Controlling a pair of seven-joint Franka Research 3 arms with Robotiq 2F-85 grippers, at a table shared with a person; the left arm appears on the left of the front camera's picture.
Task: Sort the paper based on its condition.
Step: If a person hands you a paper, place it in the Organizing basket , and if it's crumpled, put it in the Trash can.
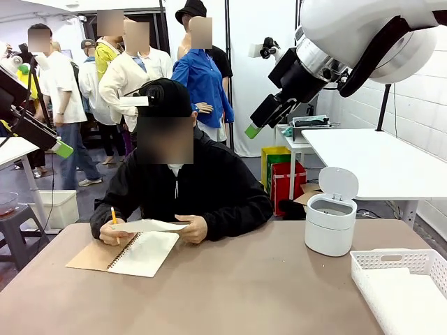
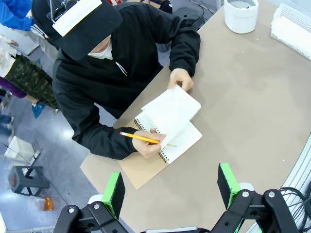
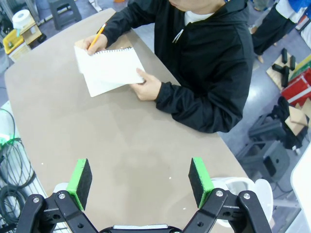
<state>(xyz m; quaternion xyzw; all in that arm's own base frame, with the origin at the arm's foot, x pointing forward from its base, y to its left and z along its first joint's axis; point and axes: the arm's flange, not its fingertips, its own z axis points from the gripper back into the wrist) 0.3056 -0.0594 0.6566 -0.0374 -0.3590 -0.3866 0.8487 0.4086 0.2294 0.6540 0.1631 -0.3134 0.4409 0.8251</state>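
Table (image 1: 230, 293): tan top, shared with the person (image 1: 188, 188) seated at 12 o'clock. Step in hand, as I judge it: sorting not yet begun, with the robot waiting while the person readies a sheet. Left fingers (image 2: 115, 191) hang high over the near-left edge, spread wide, nothing between them. Right fingers (image 3: 199, 175) are raised above the right half, likewise parted and empty. White slotted basket (image 1: 391, 259) sits at 4 o'clock from the table's middle, and a small white bin (image 1: 330, 223) with its lid flipped up at 2 o'clock; I take these to be the two sorting targets, flat to one and crumpled to the other, though which is which is a guess. Spiral notebook (image 1: 143, 255), tan cover opened out flat to the left, lies open at 10 o'clock, touching the person's forearms. The paper (image 1: 150, 225): one thin white sheet lifted just above the open page, held at its right edge by the person's free hand (image 1: 195, 229). It is flat, unwrinkled and slightly bowed; I cannot tell whether it is torn free or bound to the coil. Pencil (image 1: 114, 218), yellow, is in the other hand at the sheet's 9 o'clock edge. The next move calls for the sheet to be released or offered, then an edge pinch by whichever arm is nearer; thin stock will flop, so a gentle grip is wise.
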